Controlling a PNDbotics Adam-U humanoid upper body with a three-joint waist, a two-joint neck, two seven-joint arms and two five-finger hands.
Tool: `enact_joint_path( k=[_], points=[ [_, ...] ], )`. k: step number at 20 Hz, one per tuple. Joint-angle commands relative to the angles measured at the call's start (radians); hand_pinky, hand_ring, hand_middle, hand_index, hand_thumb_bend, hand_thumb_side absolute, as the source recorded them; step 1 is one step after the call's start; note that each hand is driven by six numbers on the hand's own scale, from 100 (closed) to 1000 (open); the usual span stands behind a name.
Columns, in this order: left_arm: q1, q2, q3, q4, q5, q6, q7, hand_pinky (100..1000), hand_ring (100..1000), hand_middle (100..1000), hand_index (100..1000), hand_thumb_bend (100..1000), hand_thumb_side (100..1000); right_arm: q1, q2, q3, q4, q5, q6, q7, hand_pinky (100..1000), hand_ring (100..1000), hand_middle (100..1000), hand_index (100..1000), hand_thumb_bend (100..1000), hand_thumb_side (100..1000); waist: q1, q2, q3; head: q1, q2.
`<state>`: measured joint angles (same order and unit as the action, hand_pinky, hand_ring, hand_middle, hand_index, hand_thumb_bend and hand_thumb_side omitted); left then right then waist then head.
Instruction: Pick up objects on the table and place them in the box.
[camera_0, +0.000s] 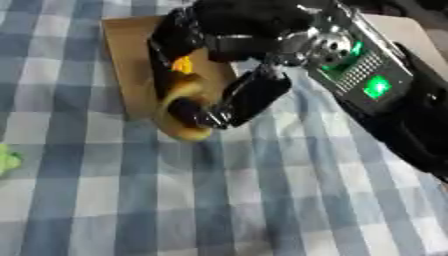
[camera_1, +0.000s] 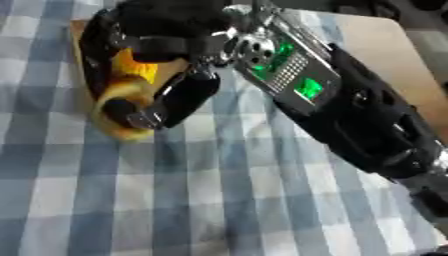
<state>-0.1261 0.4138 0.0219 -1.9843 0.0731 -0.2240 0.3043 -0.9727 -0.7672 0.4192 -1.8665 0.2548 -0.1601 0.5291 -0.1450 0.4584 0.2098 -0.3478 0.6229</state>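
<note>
My right hand (camera_0: 236, 30) reaches in from the right and is shut on a tan, bun-shaped toy (camera_0: 185, 131) with a yellow piece (camera_0: 182, 65) showing above it. Its fingers (camera_0: 164, 55) curl over the toy's far side and the thumb (camera_0: 252, 96) presses the near side. The toy hangs at the front edge of a flat brown cardboard box (camera_0: 127, 47), partly over the checked cloth. I cannot tell whether it touches the box. My left hand shows in neither view.
A small green thing (camera_0: 7, 161) lies at the left edge on the blue and white checked cloth (camera_0: 219, 200). A tan surface (camera_1: 385, 40) sits at the upper right behind my forearm (camera_1: 350, 110).
</note>
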Motion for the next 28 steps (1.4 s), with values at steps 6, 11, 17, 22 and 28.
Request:
enact_joint_path(
  k=[6,11,17,22,28],
  points=[
    [-0.004,0.026,0.004,-0.016,-0.004,0.0,-0.002,912,712,827,880,100,675,-0.053,0.012,-0.08,0.21,0.101,-0.013,-0.124,749,700,558,550,100,202,0.002,-0.018,0.007,-0.001,-0.019],
    [-0.009,0.028,0.002,-0.016,-0.004,0.0,-0.005,912,712,827,880,100,675,-0.071,0.037,-0.12,0.34,0.12,-0.014,-0.194,752,703,562,564,100,204,0.001,-0.01,0.012,-0.002,-0.026],
    [-0.012,0.027,0.0,-0.016,-0.004,-0.001,-0.008,912,712,827,880,100,676,-0.087,0.054,-0.142,0.414,0.161,-0.017,-0.238,756,720,578,593,100,206,0.002,-0.005,0.018,-0.006,-0.029],
    [-0.013,0.028,0.001,-0.016,-0.004,-0.002,-0.008,912,712,828,880,100,675,-0.081,0.061,-0.141,0.453,0.196,-0.019,-0.246,761,738,601,618,100,199,0.001,-0.003,0.023,-0.006,-0.033],
    [-0.015,0.028,0.002,-0.016,-0.005,-0.002,-0.008,912,712,828,879,100,675,-0.062,0.072,-0.103,0.497,0.262,-0.057,-0.189,783,790,692,716,100,209,0.002,-0.001,0.024,-0.005,-0.032]
  ],
)
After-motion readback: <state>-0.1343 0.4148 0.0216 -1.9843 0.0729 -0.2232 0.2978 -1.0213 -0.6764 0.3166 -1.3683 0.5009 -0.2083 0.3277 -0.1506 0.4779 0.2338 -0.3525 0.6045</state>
